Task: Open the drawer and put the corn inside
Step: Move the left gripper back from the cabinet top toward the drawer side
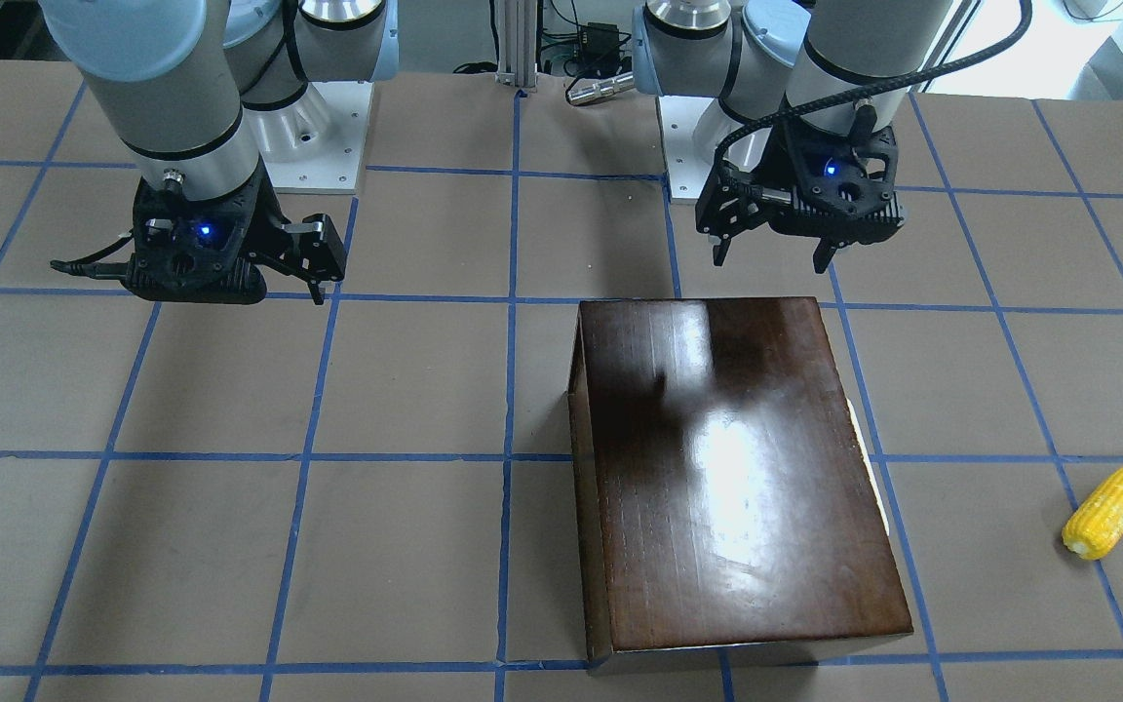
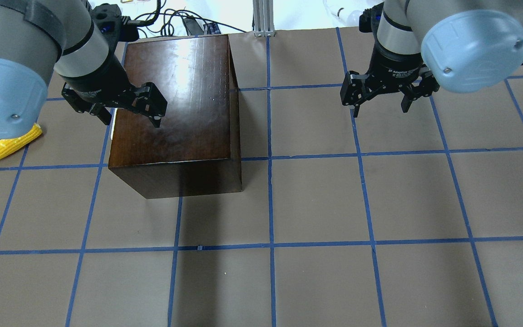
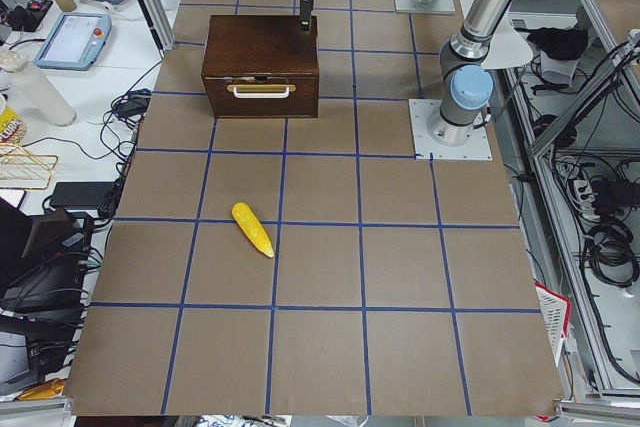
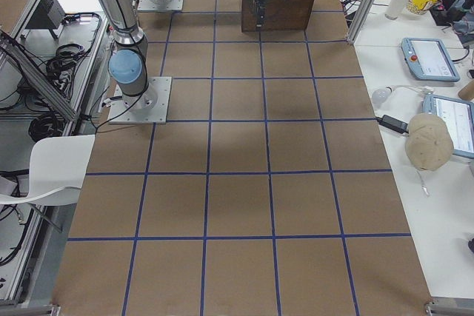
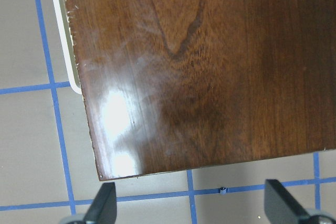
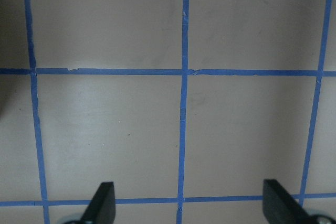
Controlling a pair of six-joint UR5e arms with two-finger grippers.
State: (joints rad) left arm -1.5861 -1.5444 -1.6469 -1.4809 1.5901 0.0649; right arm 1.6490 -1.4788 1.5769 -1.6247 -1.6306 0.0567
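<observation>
The glossy dark-brown box [image 2: 175, 104] stands on the table with its drawer [image 3: 260, 90] shut. The drawer's dark front panel and pale handle [image 5: 65, 40] face the robot's left. The yellow corn [image 2: 12, 144] lies on the table beyond that front, apart from the box; it also shows in the front view [image 1: 1107, 509]. My left gripper [image 2: 125, 111] is open and empty. It hovers over the box top near the robot-side edge. My right gripper [image 2: 382, 106] is open and empty above bare table, well to the right of the box [image 6: 189, 205].
The table [image 2: 316, 204] is brown with a blue tape grid. Both arm bases [image 1: 313, 127] stand at the robot's edge. Desks with tablets and cables [image 3: 70, 37] flank the table ends. A white chair [image 4: 52, 172] stands beside the robot.
</observation>
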